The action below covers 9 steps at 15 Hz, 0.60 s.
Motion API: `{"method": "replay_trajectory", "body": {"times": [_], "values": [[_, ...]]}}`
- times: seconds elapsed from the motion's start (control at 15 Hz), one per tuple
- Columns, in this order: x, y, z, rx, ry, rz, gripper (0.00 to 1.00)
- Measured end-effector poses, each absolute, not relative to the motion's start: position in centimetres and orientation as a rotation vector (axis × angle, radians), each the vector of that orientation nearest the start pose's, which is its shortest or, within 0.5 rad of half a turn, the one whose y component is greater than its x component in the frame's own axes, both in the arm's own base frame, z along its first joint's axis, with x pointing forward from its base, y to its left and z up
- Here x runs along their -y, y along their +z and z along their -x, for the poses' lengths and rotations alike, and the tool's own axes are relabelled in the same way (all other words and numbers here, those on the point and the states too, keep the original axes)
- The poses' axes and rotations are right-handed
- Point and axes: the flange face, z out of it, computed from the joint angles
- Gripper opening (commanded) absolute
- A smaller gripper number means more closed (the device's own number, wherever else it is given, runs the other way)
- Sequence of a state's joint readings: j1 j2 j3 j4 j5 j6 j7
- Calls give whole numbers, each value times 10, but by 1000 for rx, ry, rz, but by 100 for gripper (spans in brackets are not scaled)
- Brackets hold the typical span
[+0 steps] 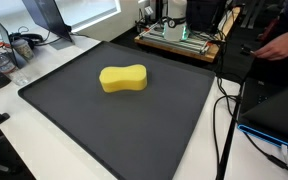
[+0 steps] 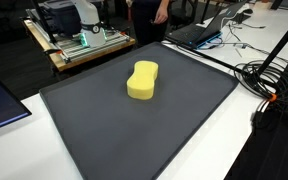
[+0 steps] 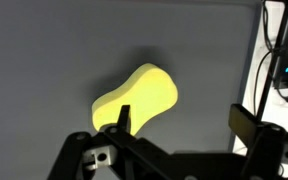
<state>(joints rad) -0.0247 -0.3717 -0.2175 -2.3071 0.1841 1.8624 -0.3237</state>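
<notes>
Wrist view, mat (image 3: 44,50): flat dark grey sheet with a fine matte grain that fills the frame from its left edge.
Wrist view, sponge (image 3: 136,98): soft yellow foam block, peanut-shaped, with a narrowed waist and two rounded lobes. It lies flat on the mat, left of centre.
Wrist view, gripper (image 3: 184,125): black hard-edged pincer entering from the bottom edge, jaws spread wide, released and grasping nothing.
Wrist view, fingers (image 3: 124,118): the one at picture left overlaps the sponge's lower lobe in the frame, but it does not touch the foam. The other overlaps the mat's right edge, well to the right of the sponge.
Wrist view, cables (image 3: 279,50): thin dark leads on a pale surface beyond the mat's right edge.
Exterior views, table (image 1: 34,145) (image 2: 24,140): smooth white top bearing the mat (image 1: 74,110) (image 2: 114,130), a rectangle with a slim raised border.
Exterior views, sponge (image 1: 122,78) (image 2: 142,81): near the middle of the mat in both exterior views, apart from every edge, with its surface dull and porous.
Exterior views, wooden stand (image 1: 179,40) (image 2: 79,45): pale plank platform carrying equipment, just beyond the mat's far edge.
</notes>
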Motion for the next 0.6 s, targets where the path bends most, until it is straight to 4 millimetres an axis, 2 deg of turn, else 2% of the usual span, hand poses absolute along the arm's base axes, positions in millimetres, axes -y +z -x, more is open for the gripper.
{"method": "replay_trajectory", "body": {"times": [0.33, 0.47, 0.6], "values": [[50, 522, -383, 211, 1, 2753, 100], [42, 539, -367, 258, -13, 2699, 100], [43, 552, -352, 288, -32, 2657, 100]]}}
